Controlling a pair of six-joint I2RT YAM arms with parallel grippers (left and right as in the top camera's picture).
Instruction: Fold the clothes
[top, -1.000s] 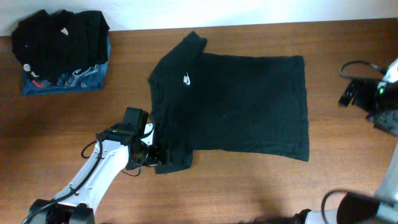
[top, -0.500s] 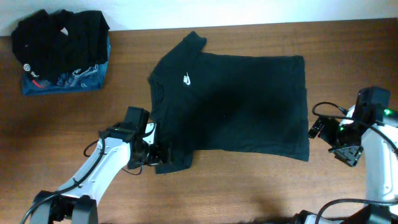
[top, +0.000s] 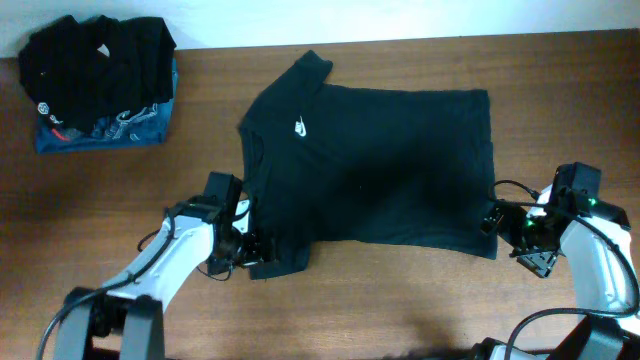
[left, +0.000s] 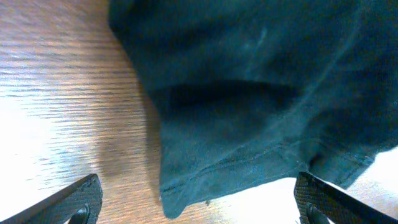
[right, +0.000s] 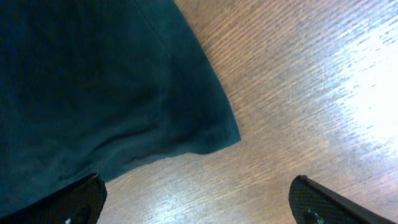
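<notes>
While the left arm basically sits tight, the right gripper (top: 503, 222) is the one that has travelled; a second ago it was parked out by the far right edge of the table (top: 400, 300), well away from the cloth, and now it's down at the lower hem corner (right: 217, 134) of the black shirt (top: 380, 165); its jaws are wide apart with nothing in them, and the wrist view shows that corner lying flat on the wood between the fingertips. Meanwhile the left gripper (top: 252, 250) is also spread wide and empty over the lower sleeve (left: 249, 168), pretty much the same spot as before.

The shirt itself hasn't budged; it's spread flat mid-table, collar end towards the left, little white logo (top: 300, 127) near the neck, no fold in it yet. My read: both arms are now lined up on the near edge, one at each end, which looks like setup for a two-handed pinch and lift to fold that edge over; nothing is gripped yet though. The stack of other clothes (top: 100, 75) in the far left corner is unchanged.
</notes>
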